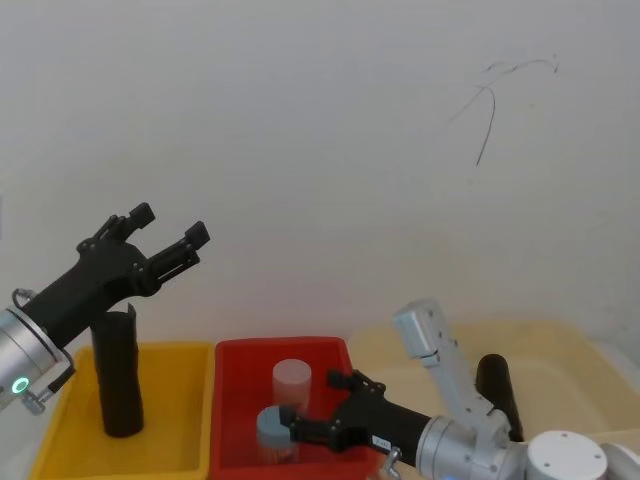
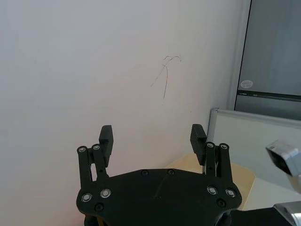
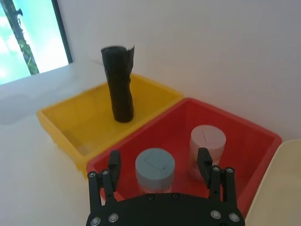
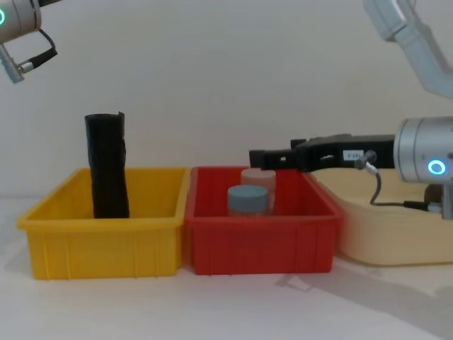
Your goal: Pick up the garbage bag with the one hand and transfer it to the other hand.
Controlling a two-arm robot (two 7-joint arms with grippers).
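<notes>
Two hands are open and empty. The left hand (image 1: pixel 168 232) hangs raised above the yellow bin (image 1: pixel 170 440), where a slim black roll (image 1: pixel 118 372) stands upright. The right hand (image 1: pixel 318 405) hovers low over the red bin (image 1: pixel 232 400). Another dark object is in the cream bin (image 1: pixel 560 360) on the right, partly hidden behind the right arm.

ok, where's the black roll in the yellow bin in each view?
Head view: black roll at lower left, upright in the yellow bin.
Left wrist view: not in it.
Right wrist view: upright in the yellow bin, beyond the red bin.
Chest view: at left, upright in the yellow bin.
Shared landmark: the yellow bin, beside the red bin.
</notes>
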